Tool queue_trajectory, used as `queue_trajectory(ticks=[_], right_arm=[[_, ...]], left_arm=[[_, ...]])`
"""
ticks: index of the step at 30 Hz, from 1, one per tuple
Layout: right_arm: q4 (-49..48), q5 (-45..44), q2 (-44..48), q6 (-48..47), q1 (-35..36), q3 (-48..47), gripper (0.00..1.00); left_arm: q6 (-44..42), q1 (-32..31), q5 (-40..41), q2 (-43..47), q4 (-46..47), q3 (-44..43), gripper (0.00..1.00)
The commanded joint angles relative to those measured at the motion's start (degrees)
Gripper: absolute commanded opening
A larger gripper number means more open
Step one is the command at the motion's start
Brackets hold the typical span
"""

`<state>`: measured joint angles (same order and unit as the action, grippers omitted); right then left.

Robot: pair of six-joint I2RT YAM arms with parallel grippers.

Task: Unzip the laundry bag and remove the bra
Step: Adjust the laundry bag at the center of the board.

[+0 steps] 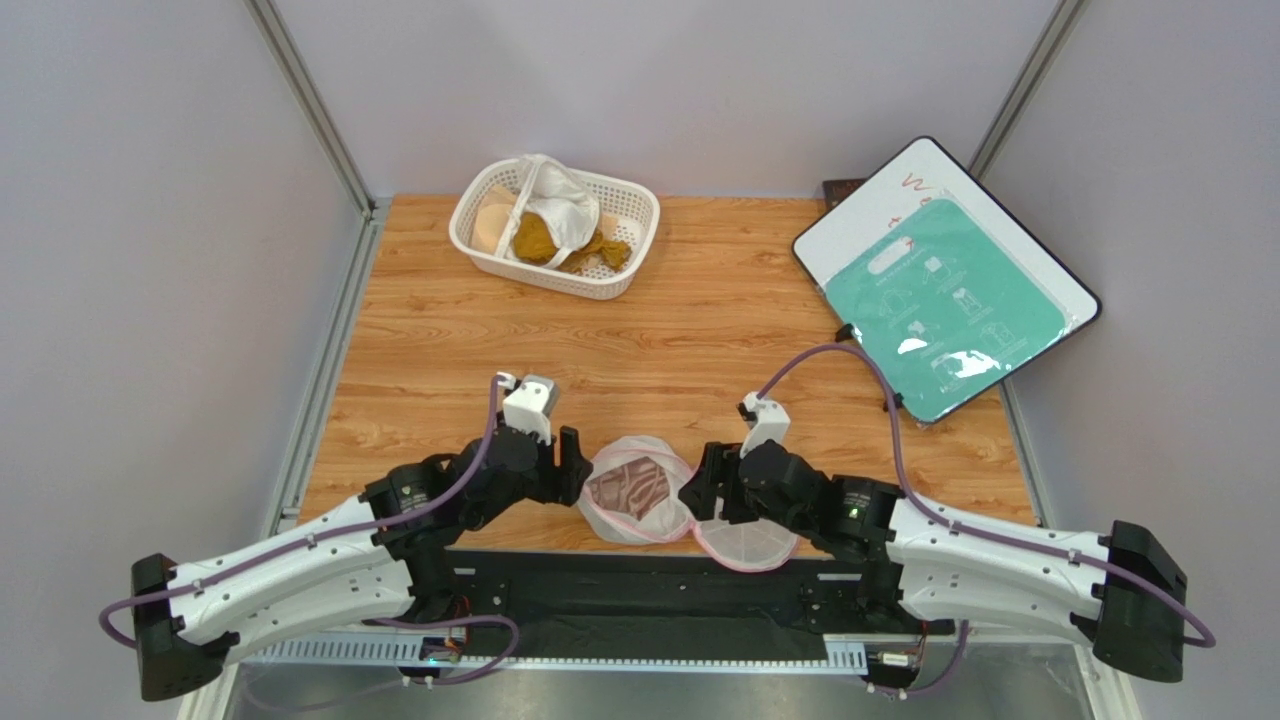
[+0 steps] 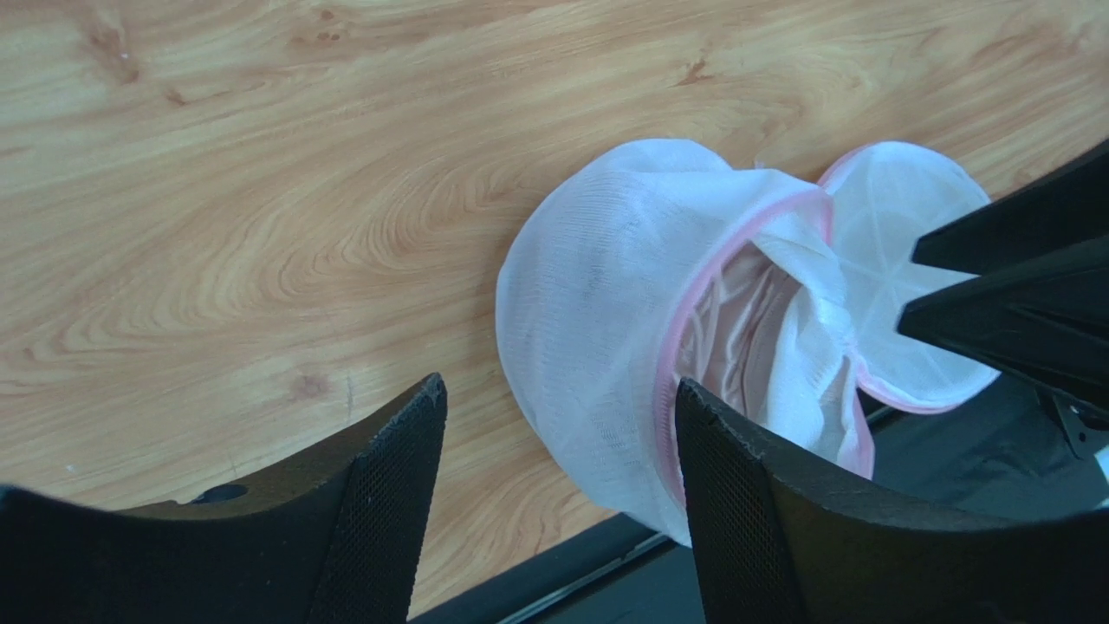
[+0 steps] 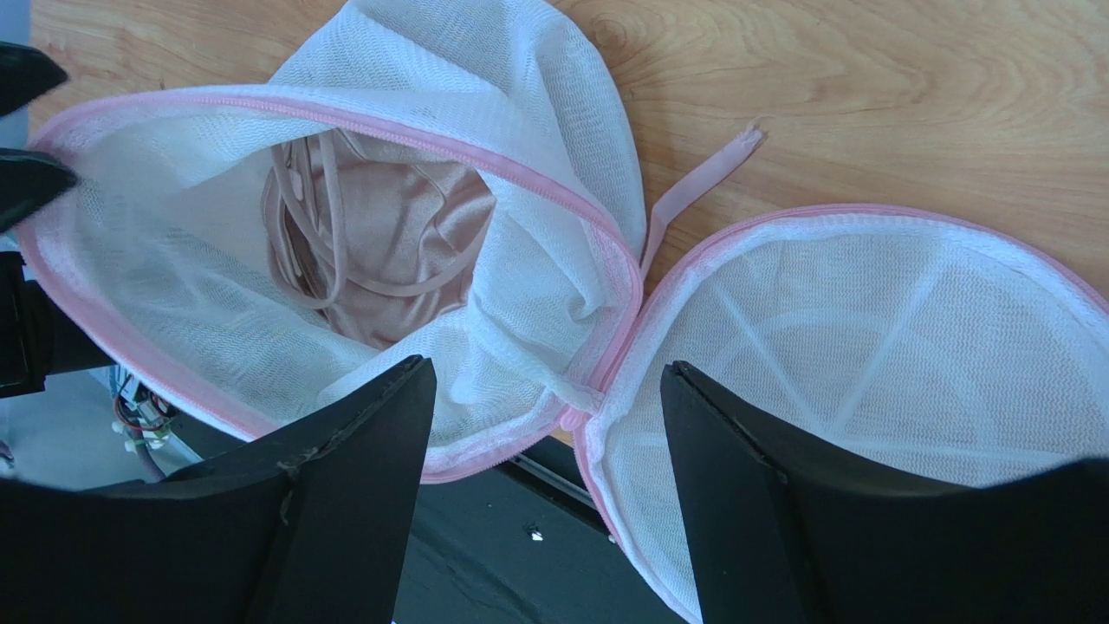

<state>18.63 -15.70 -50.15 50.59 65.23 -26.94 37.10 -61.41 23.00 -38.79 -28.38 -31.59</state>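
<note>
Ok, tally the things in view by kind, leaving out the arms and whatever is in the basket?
Bags: 1, the laundry bag, lying open
Garments: 1, the bra, inside the open bag
Baskets: 1, the white lattice basket
Boards: 1, the board with a green sheet
Total: 4

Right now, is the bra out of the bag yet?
Not yet. Unzipping looks done: the laundry bag lies open, halves spread. The bra sits inside one half. The left gripper and right gripper hover open at the bag, holding nothing. Lifting the bra out is left.
</note>
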Motion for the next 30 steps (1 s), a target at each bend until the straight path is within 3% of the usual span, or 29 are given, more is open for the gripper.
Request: queue_trajectory(ticks=[1, 10, 14, 24, 27, 30], right_arm=[[-5.53, 0.59, 0.49, 2.32, 0.34, 1.89, 0.7], [-2.29, -1.78, 3.39, 3.46, 0.42, 3.38, 0.7], [-0.53, -2.93, 5.23, 3.47, 0.42, 3.38, 0.71], [0.17, -3.19, 5.41, 4.08, 0.34, 3.82, 0.71], [0.09, -3.28, 5.41, 3.99, 0.42, 3.91, 0.71], [0.09, -3.19, 5.41, 3.99, 0.33, 3.82, 0.71]], left_arm=[[-4.49, 0.15, 0.55, -2.43, -2.64, -8.21, 0.72], [-8.01, -6.53, 0.91, -13.76, -1.07, -18.85, 0.7], [-7.31, -8.02, -5.06, -17.81, 2.09, -18.42, 0.63], [-3.79, -10.66, -9.46, -24.85, 2.97, -17.01, 0.52], [-2.92, -11.37, -10.26, -24.58, 4.21, -15.25, 0.53], [-1.16, -11.28, -5.61, -26.25, 0.63, -14.99, 0.57]])
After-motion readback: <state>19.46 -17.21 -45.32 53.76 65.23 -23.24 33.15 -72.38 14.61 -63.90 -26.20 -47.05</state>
